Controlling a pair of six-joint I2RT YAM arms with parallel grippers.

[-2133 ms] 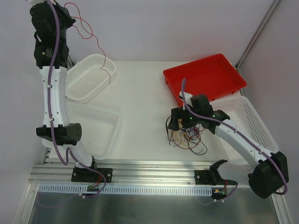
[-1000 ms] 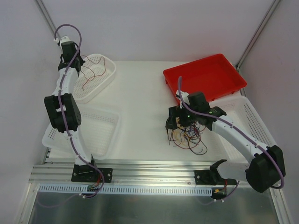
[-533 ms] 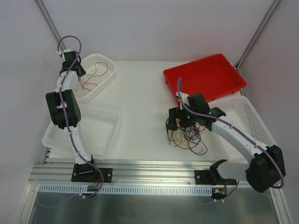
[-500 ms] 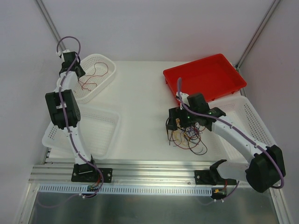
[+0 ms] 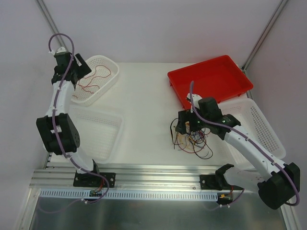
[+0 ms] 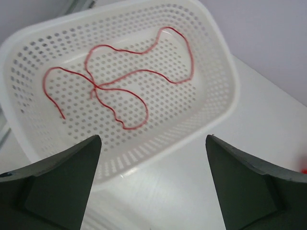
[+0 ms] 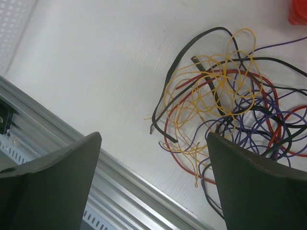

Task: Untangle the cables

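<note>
Sprawling cables (image 5: 193, 140) tangle on the white table (image 5: 144, 108).

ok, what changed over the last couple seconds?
The left gripper came down from high up, laid the red wire in the small white basket and let go; it now hangs open above it. The right gripper and the tangled clump barely moved.

Plastic nearly everywhere we look, plus one strip of metal.
We've got the cables (image 7: 225, 96) in smooth, faintly shiny insulation on a matt white table (image 7: 96, 62). The red wire (image 6: 95, 86) has the same slick coating, its basket (image 6: 216, 81) is perforated white plastic with a soft sheen, the red tray (image 5: 211, 76) looks like glossy plastic, and the rail (image 5: 158, 182) is ribbed, dull-silver aluminium.
</note>
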